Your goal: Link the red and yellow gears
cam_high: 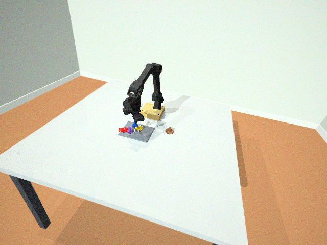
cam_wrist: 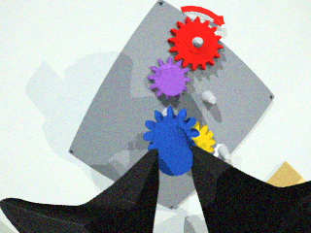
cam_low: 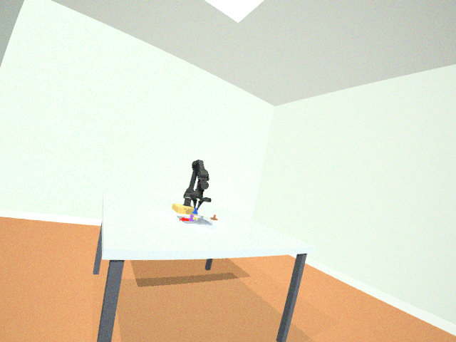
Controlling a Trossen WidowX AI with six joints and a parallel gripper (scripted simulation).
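Observation:
My gripper (cam_wrist: 174,154) (cam_high: 135,122) is shut on the blue gear (cam_wrist: 170,133) (cam_high: 135,124) (cam_low: 194,211) by its knob and holds it over the grey board (cam_wrist: 104,112) (cam_high: 142,138). Whether it touches a peg is hidden. The red gear (cam_wrist: 187,43) (cam_high: 123,129) (cam_low: 184,219) sits on its peg beside the red arrow (cam_wrist: 203,12). The purple gear (cam_wrist: 168,80) (cam_high: 129,130) (cam_low: 191,217) stands on the board next to the red gear. The yellow gear (cam_wrist: 205,139) (cam_high: 139,128) is partly hidden behind the blue gear. The brown gear (cam_high: 169,130) (cam_low: 214,217) stands on the table right of the board.
An empty peg (cam_wrist: 208,97) stands between the red and yellow gears, to one side of the purple gear. Another peg top (cam_wrist: 165,112) shows at the blue gear's edge. The arm's yellow base block (cam_high: 152,112) (cam_low: 181,209) is behind the board.

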